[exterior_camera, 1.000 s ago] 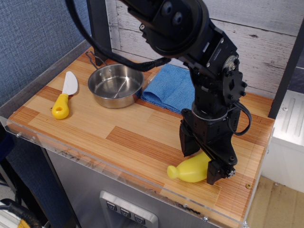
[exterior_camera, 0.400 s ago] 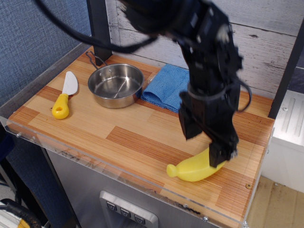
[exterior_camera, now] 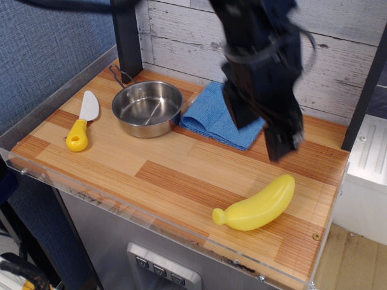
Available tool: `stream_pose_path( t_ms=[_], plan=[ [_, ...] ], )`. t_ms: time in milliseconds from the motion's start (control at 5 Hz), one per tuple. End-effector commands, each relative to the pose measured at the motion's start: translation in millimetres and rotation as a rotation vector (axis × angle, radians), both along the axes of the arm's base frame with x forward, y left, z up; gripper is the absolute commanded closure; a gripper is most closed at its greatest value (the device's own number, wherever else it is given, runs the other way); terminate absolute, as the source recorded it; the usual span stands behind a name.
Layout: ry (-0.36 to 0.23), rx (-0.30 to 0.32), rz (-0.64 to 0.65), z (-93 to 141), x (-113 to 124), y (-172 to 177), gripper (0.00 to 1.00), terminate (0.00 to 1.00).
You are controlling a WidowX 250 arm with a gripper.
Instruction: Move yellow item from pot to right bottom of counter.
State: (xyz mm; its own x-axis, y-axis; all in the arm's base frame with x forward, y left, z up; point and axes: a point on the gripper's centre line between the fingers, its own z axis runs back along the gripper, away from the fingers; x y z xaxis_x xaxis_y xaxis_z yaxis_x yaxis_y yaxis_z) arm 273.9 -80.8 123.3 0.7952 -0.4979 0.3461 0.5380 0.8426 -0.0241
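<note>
The yellow toy banana (exterior_camera: 257, 207) lies flat on the striped wooden counter (exterior_camera: 151, 163) near its front right corner, knobbed end pointing left. The shiny steel pot (exterior_camera: 147, 108) stands empty at the back left. My gripper (exterior_camera: 261, 130) hangs well above the counter, up and back from the banana. It is motion-blurred; its two dark fingers stand apart and hold nothing.
A blue folded cloth (exterior_camera: 214, 113) lies right of the pot, partly behind my gripper. A yellow-handled white-bladed knife (exterior_camera: 82, 121) lies at the left. A black post (exterior_camera: 126, 36) rises behind the pot. The clear acrylic edge (exterior_camera: 121, 204) runs along the front.
My gripper has let go of the banana and risen up and back from it. The banana now lies free on the counter, fully in view.
</note>
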Motion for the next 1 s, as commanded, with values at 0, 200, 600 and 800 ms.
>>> stream_pose_path(
  t_ms=[0,200,600,800],
  plan=[
    [-0.1,0.048,0.061,51.7,-3.2,27.7,0.0,0.0],
    [-0.1,0.048,0.061,51.7,-3.2,27.7,0.0,0.0],
    [-0.1,0.048,0.061,51.7,-3.2,27.7,0.0,0.0],
    [-0.1,0.048,0.061,51.7,-3.2,27.7,0.0,1.0]
  ],
)
